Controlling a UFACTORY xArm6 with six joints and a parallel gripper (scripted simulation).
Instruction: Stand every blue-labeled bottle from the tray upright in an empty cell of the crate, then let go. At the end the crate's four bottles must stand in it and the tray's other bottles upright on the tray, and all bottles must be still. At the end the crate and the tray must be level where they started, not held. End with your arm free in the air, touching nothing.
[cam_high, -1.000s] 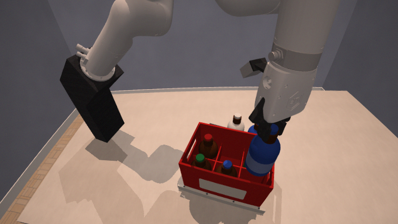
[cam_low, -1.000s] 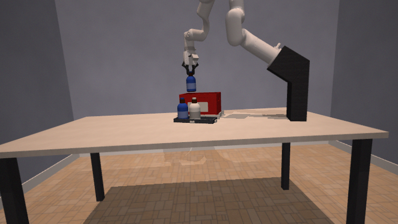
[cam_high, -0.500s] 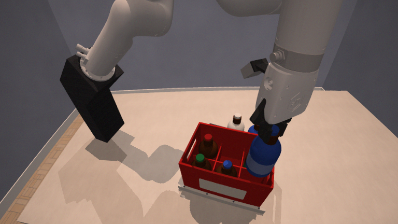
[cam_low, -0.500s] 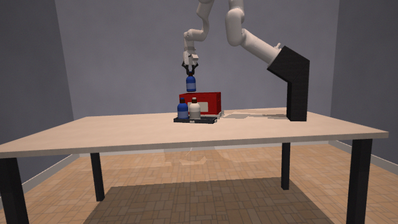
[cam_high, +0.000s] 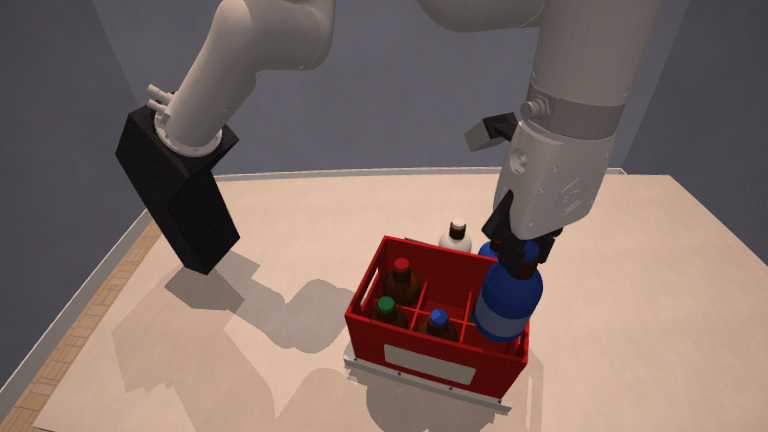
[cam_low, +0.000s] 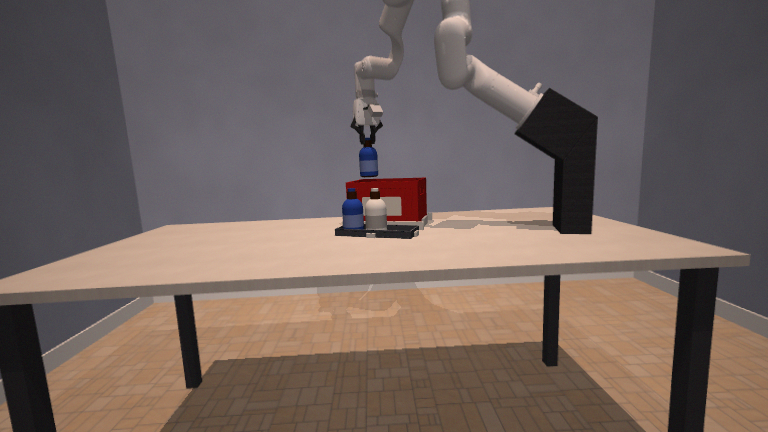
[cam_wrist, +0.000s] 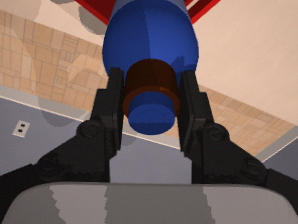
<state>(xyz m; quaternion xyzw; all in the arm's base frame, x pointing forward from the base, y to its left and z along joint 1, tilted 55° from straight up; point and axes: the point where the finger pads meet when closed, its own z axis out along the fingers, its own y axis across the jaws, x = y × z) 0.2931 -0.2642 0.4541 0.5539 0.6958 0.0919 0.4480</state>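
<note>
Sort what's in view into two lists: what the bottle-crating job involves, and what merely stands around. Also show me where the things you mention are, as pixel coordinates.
Part of the job:
- blue bottle with pale blue label (cam_high: 507, 300) (cam_low: 368, 161) (cam_wrist: 150, 37), held
- matching blue bottle (cam_high: 487, 250) (cam_low: 352, 212) on the tray
- white bottle (cam_high: 454, 244) (cam_low: 375, 212), stays on the tray
- black tray (cam_low: 397, 234)
- red crate (cam_high: 429, 357) (cam_low: 413, 199) and its brown bottles (cam_high: 401, 287)

Just around:
- white wall socket (cam_wrist: 21, 129)

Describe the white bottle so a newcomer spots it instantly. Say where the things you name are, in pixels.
Find the red crate (cam_high: 429, 365) (cam_low: 413, 198) on the table (cam_high: 617, 322) (cam_low: 241, 252); beside it lies a low black tray (cam_low: 397, 233). The white bottle (cam_high: 455, 244) (cam_low: 375, 209) stands upright on that tray, next to a blue bottle (cam_high: 487, 250) (cam_low: 352, 210). Its white body and pale cap set it apart.
</note>
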